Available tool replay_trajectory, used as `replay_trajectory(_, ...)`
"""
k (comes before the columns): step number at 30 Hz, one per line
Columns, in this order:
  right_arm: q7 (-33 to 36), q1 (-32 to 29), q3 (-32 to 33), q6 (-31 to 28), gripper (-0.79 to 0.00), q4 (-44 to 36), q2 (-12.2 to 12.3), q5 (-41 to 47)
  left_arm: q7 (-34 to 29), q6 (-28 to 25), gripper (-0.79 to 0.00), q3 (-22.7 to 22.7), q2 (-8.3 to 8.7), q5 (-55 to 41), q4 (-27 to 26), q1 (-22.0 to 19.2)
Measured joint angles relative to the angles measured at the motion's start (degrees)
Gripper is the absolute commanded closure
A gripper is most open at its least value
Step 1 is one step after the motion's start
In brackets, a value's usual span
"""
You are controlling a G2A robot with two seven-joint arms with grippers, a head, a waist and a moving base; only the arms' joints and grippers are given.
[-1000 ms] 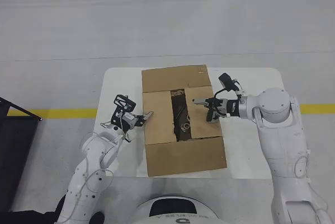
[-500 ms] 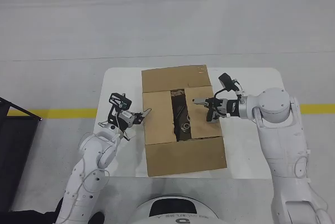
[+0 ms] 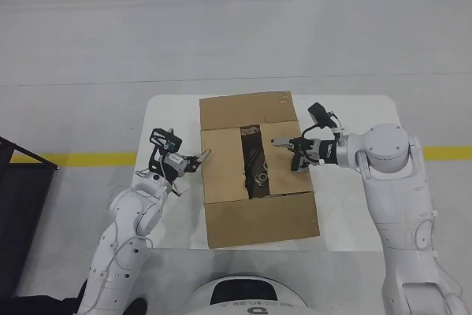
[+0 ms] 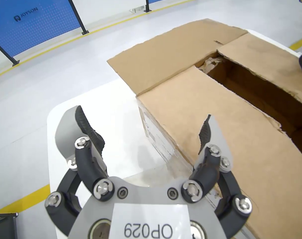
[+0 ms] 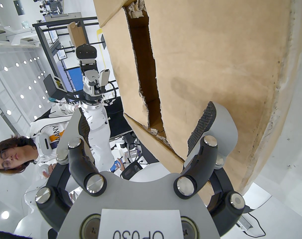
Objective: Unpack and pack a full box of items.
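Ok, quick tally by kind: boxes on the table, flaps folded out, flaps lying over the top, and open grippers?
Cardboard box: 1
Flaps folded outward: 2, far flap and near flap
Flaps lying over the top: 2, left flap and right flap, with a gap between them
Open grippers: 2, left gripper and right gripper
Total: 7

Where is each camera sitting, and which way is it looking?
Top view: overhead, facing down at table and box; left arm and right arm show.
Left wrist view: on that wrist, facing across the box top; open left end effector shows.
Right wrist view: on that wrist, facing across the box's gap; open right end effector shows.
All share the box's gap.
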Motion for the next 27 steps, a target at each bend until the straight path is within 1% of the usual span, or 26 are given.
replay_trajectory(2,0.0,0.0,0.0,0.0,-0.785,0.0,0.0,0.0,0.01,2.6,-0.785,-2.61,0.14,-1.52,0.62,-1.24)
replay_trajectory(4,0.0,0.0,0.0,0.0,-0.785,0.0,0.0,0.0,-0.97,3.3,-0.785,-4.29,0.29,-2.54,1.82,-3.13)
replay_trajectory(7,0.0,0.0,0.0,0.0,-0.785,0.0,0.0,0.0,-3.27,2.86,-0.785,-5.97,0.54,-3.71,5.57,-7.53)
replay_trajectory(10,0.0,0.0,0.0,0.0,-0.785,0.0,0.0,0.0,-5.82,4.29,-0.785,-6.36,0.56,-5.03,11.34,-12.81)
replay_trajectory(11,0.0,0.0,0.0,0.0,-0.785,0.0,0.0,0.0,-6.9,4.73,-0.785,-6.02,0.53,-5.12,13.69,-14.81)
replay_trajectory(13,0.0,0.0,0.0,0.0,-0.785,0.0,0.0,0.0,-8.48,4.67,-0.785,-5.09,0.47,-5.21,16.93,-17.51)
replay_trajectory(17,0.0,0.0,0.0,0.0,-0.785,0.0,0.0,0.0,-10.13,3.85,-0.785,-1.5,0.23,-2.68,23.48,-22.6)
replay_trajectory(22,0.0,0.0,0.0,0.0,-0.785,0.0,0.0,0.0,-9.89,3.2,-0.785,3.63,-0.57,-1.79,30.42,-27.1)
replay_trajectory(27,0.0,0.0,0.0,0.0,-0.785,0.0,0.0,0.0,-8.92,4.87,-0.785,7.88,-1.66,-2.71,37.05,-30.87)
